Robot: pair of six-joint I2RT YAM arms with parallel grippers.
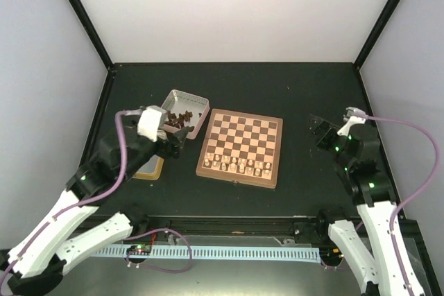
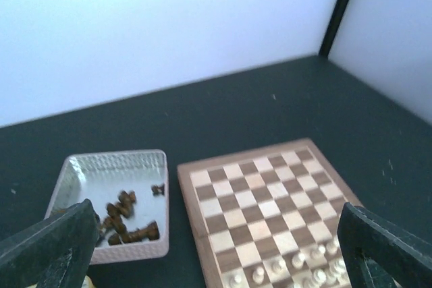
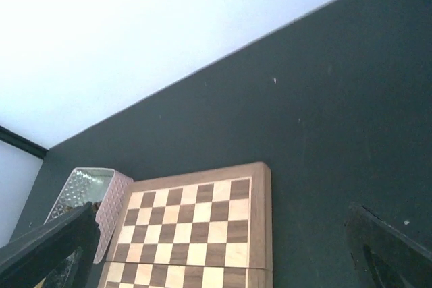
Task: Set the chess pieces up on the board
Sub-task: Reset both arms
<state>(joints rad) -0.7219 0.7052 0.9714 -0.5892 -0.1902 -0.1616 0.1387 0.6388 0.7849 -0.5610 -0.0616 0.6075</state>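
Observation:
The board [image 1: 240, 138] lies mid-table, its far rows bare. Cream chess pieces [image 1: 236, 165] stand in its two near rows. Dark brown chess pieces [image 1: 180, 120] lie heaped in a silver tin [image 1: 198, 101] left of the board. My left gripper [image 1: 173, 142] is open and empty, between the tin's near corner and the board's left edge. Its wrist view shows the dark pieces [image 2: 125, 224], the board [image 2: 263, 197] and the cream pieces [image 2: 305, 269] between its fingers [image 2: 50, 247]. My right gripper [image 1: 320, 132] is open and empty, right of the board [image 3: 196, 224].
A gold-sided tin half [image 1: 150, 168] lies partly under my left arm, near the table's left edge. Black frame posts stand at the back corners. The silver tin [image 3: 86, 190] shows at the left of the right wrist view.

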